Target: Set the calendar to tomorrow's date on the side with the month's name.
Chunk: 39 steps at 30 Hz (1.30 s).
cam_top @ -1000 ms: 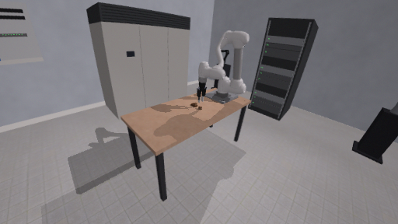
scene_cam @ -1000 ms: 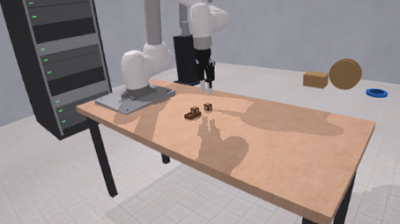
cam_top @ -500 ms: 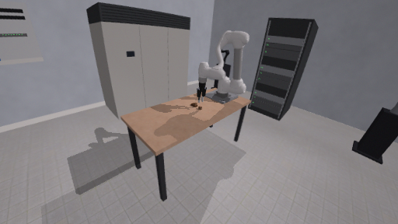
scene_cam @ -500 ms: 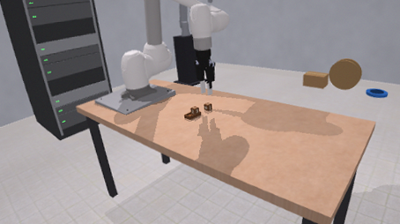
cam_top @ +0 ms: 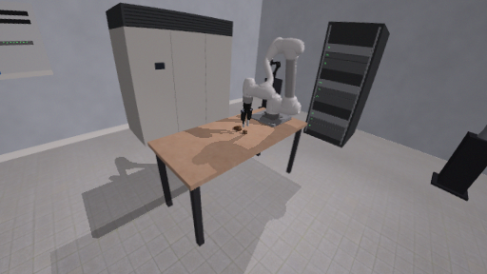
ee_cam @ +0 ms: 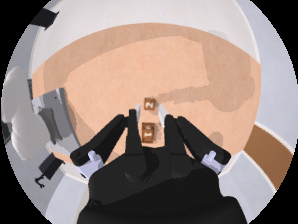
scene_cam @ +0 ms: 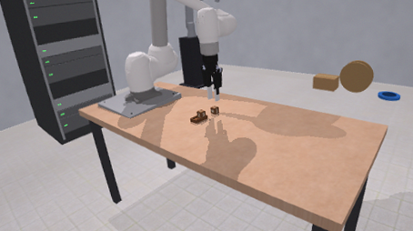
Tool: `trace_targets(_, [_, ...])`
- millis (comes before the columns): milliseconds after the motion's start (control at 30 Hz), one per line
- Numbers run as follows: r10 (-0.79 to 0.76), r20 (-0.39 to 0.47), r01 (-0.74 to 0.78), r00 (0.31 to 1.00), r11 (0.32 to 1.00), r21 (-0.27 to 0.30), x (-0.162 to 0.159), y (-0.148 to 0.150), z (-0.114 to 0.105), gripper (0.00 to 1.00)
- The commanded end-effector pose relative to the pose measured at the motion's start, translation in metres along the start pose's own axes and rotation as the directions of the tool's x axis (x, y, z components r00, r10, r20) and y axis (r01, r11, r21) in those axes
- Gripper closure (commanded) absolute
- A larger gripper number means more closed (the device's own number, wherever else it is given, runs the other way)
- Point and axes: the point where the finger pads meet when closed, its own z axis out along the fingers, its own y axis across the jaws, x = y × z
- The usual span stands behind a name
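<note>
Top view. A white six-joint arm stands on a grey base plate at the far end of a tan wooden table with black legs. Its black two-finger gripper points straight down. A small brown wooden calendar tray lies on the tabletop at about 8 o'clock from the fingertips, and a loose brown cube lies just below them at 6 o'clock (digits too small to read). A beige cabinet stands at 10 o'clock from the table, a black server rack at 2 o'clock.

Exterior view. The gripper hangs clear above the tabletop. The tray carries one cube; the second cube rests on the table just beside the tray, at 3 o'clock from it, apart from the fingers.

Wrist view. The tray with its cube appears between the two black fingers, with the loose cube at 12 o'clock beyond it. The fingers are partly drawn together, a gap remaining, and pinch nothing.
</note>
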Motion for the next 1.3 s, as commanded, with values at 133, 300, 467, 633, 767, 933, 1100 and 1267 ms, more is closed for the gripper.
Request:
trace_targets(133, [0.0, 0.0, 0.0, 1.0, 1.0, 0.0, 0.0, 0.0, 0.01, 0.71])
trace_targets(300, [0.0, 0.0, 0.0, 1.0, 1.0, 0.0, 0.0, 0.0, 0.017, 0.71])
trace_targets(467, [0.0, 0.0, 0.0, 1.0, 1.0, 0.0, 0.0, 0.0, 0.024, 0.71])
trace_targets(633, [0.0, 0.0, 0.0, 1.0, 1.0, 0.0, 0.0, 0.0, 0.027, 0.71])
trace_targets(767, [0.0, 0.0, 0.0, 1.0, 1.0, 0.0, 0.0, 0.0, 0.029, 0.71])
trace_targets(933, [0.0, 0.0, 0.0, 1.0, 1.0, 0.0, 0.0, 0.0, 0.031, 0.71])
trace_targets(1100, [0.0, 0.0, 0.0, 1.0, 1.0, 0.0, 0.0, 0.0, 0.032, 0.71])
trace_targets(1267, [0.0, 0.0, 0.0, 1.0, 1.0, 0.0, 0.0, 0.0, 0.032, 0.71])
